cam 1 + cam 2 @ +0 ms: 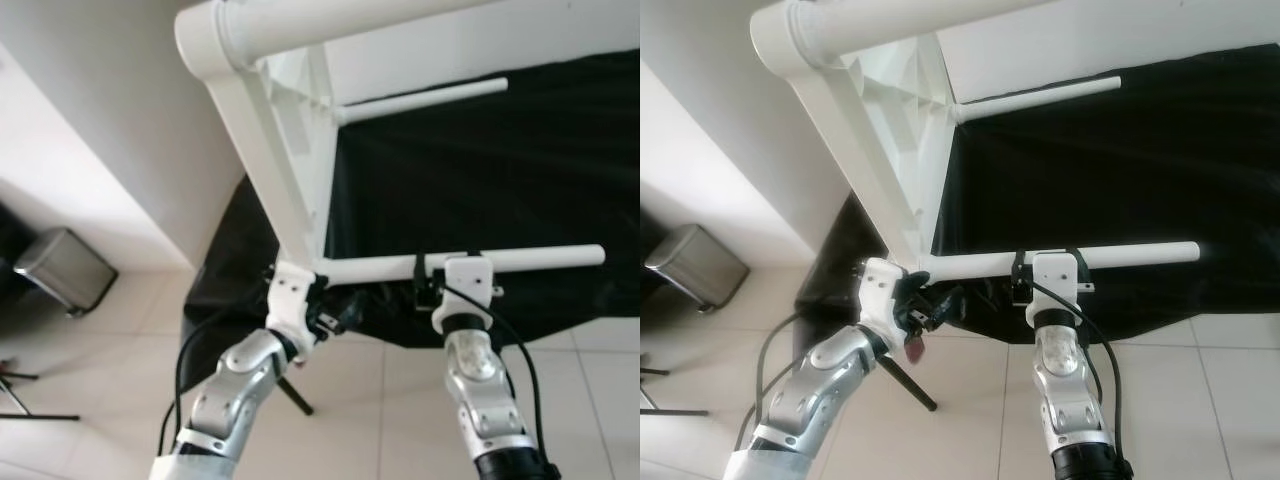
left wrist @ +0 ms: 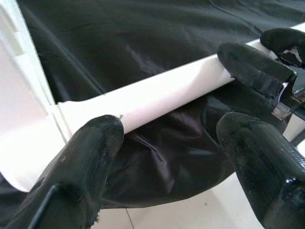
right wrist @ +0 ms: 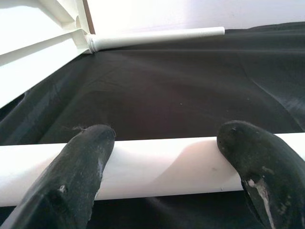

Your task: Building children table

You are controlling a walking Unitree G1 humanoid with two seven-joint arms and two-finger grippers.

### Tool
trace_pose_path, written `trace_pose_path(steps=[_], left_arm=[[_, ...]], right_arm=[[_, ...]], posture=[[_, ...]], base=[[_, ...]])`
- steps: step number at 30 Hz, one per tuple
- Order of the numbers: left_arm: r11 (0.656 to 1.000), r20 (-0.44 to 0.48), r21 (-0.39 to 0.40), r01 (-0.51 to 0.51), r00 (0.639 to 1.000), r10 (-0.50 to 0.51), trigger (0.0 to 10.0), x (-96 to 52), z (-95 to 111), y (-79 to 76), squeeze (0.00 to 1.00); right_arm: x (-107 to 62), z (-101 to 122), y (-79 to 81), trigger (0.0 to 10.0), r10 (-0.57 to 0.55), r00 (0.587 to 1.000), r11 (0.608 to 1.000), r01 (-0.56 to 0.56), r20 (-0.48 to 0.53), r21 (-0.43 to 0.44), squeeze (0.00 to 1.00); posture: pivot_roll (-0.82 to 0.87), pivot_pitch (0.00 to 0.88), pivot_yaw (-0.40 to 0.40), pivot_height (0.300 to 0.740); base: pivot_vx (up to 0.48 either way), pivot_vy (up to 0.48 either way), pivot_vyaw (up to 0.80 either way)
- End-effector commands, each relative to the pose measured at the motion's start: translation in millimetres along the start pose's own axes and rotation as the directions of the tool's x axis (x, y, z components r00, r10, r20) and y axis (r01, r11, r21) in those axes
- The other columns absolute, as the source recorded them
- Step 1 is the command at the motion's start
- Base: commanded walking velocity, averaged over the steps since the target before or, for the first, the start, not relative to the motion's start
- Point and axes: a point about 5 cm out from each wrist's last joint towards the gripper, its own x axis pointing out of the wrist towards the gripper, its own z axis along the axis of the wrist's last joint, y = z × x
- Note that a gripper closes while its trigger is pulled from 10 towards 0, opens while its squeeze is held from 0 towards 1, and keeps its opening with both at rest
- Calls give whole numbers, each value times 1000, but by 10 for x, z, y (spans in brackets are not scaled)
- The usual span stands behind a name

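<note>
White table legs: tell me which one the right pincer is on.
The near leg, at the black cloth's front edge. The right pincer's fingers both lie across it, the left pincer near its base. The far leg lies untouched.
</note>
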Motion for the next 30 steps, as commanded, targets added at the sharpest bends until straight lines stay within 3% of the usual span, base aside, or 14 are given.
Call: trace_pose_path(steps=[1, 13, 16, 20, 22, 30], left_arm=[[990, -33, 18, 139, 990, -138, 10000, -46, -59, -14, 0], [988, -37, 53, 143, 989, -141, 10000, -38, -61, -1, 0], [982, -20, 174, 69, 998, -67, 10000, -53, -10, 135, 0], [983, -3, 181, 27, 1000, -27, 10000, -57, 21, 207, 0], [984, 55, 161, -81, 996, 73, 10000, -79, 108, 346, 0], [980, 96, 179, -89, 993, 72, 10000, -114, 129, 220, 0]], right_arm=[[-44, -23, 74, 10000, 21, 1000, 1000, -21, -12, 5, 0], [-2, 38, 103, 10000, 64, 998, 998, -64, 13, -7, 0], [37, 48, 30, 10000, 45, 999, 999, -45, 1, -5, 0], [45, 55, 1, 10000, 37, 999, 999, -37, 0, -7, 0], [32, 42, -65, 10000, 40, 999, 999, -40, -9, -34, 0], [76, 47, -149, 10000, 46, 999, 998, -46, -3, -49, 0]], posture=[[-186, 0, 293, 740], [-125, 0, 221, 740], [-74, 0, 153, 740], [-57, 0, 120, 740], [-14, 0, 68, 740], [15, 0, 32, 740]], base=[[0, 0, 0], [0, 0, 0], [0, 0, 0], [0, 0, 0], [0, 0, 0], [0, 0, 0]])
